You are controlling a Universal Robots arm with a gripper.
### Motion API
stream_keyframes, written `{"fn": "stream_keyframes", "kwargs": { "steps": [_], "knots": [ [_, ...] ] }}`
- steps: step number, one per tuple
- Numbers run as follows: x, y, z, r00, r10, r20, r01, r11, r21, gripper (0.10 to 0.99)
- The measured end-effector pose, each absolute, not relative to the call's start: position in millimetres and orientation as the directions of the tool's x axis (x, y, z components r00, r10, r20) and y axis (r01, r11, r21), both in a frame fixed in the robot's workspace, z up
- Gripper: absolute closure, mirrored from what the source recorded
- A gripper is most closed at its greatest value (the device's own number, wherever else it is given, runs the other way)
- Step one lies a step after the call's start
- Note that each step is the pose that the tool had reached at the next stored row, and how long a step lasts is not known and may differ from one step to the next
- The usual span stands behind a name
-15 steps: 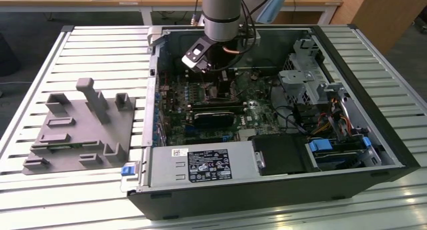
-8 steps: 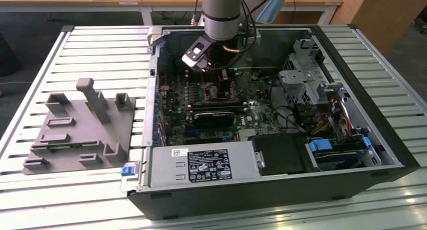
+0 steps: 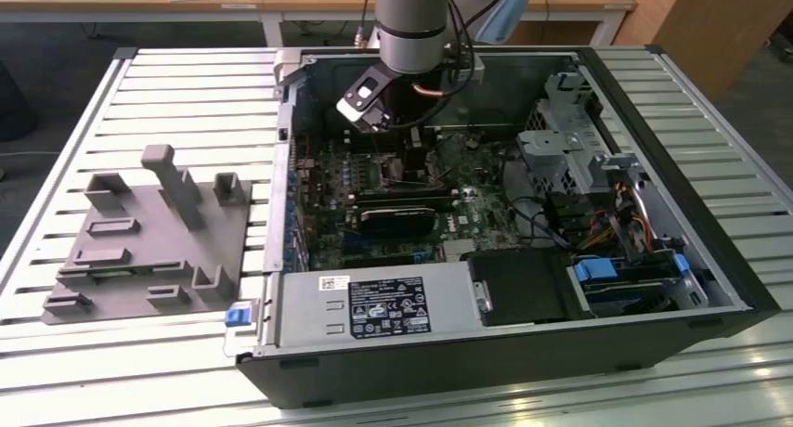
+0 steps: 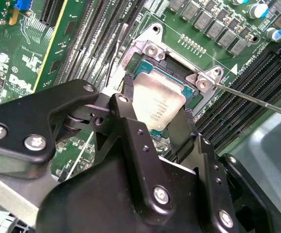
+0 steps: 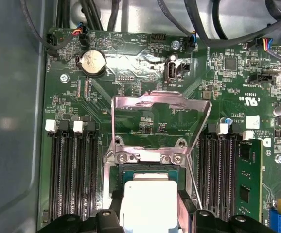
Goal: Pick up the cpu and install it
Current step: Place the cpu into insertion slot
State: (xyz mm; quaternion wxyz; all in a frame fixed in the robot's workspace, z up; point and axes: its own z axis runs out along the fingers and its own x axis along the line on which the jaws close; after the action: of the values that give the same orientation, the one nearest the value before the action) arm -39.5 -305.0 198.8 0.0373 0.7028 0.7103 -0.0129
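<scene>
In the upper middle of the exterior view the arm [image 3: 415, 23] reaches down into the open computer case [image 3: 496, 353], which lies on a slatted table [image 3: 186, 93]. A grey plastic tray [image 3: 149, 251] sits at the exterior view's left. In the second wrist view the gripper [image 4: 156, 119] has its black fingers [image 4: 126, 121] clamped on two opposite edges of the cpu [image 4: 157, 102], silvery top up. The cpu is directly over the dark socket [image 4: 178, 80] on the green motherboard [image 4: 72, 53]; I cannot tell whether it rests in the socket. In the first wrist view the socket's metal frame [image 5: 160, 102] stands swung open.
</scene>
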Motion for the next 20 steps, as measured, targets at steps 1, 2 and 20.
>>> {"fn": "stream_keyframes", "kwargs": {
  "steps": [1,2,20],
  "knots": [
    [-39.5,-305.0,198.8,-0.009,0.997,-0.071,0.999,0.012,0.034,0.561],
    [-39.4,-304.9,198.6,-0.009,0.997,-0.071,0.999,0.011,0.034,0.561],
    [-38.2,-304.9,194.6,-0.009,0.997,-0.071,0.999,0.012,0.034,0.561]
  ]
}}
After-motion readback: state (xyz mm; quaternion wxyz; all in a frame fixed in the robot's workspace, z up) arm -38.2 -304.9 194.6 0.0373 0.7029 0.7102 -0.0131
